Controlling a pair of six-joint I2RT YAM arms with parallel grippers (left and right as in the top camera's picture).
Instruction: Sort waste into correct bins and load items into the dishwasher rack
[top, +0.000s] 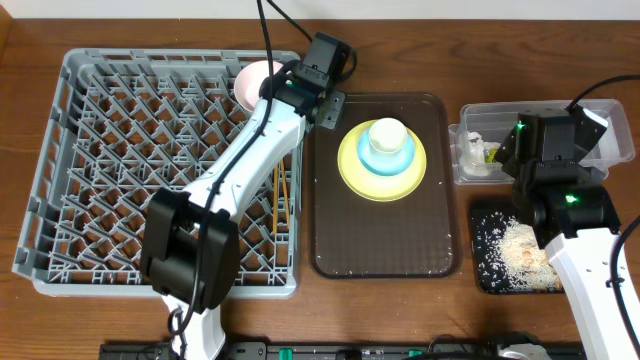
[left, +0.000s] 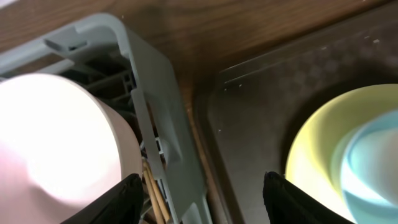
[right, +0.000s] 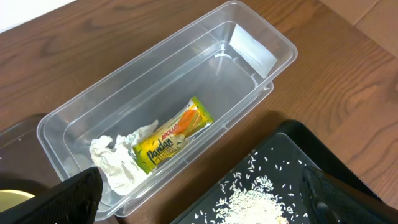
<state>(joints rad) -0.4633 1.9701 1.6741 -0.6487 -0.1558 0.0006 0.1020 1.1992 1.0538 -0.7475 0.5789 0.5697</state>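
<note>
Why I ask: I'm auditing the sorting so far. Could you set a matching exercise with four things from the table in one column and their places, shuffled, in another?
Things:
1. snack wrapper
2. food scraps
3. light blue bowl
4. pink bowl

Places:
A. in a corner of the dishwasher rack
B. on the yellow plate
C. in the clear tub
D. on the black tray

Pairs: 1-C, 2-D, 3-B, 4-A.

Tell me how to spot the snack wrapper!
Look right of the brown tray for the clear plastic tub. Two things lie inside. The snack wrapper is the flat yellow-green printed one, next to the crumpled white napkin.
</note>
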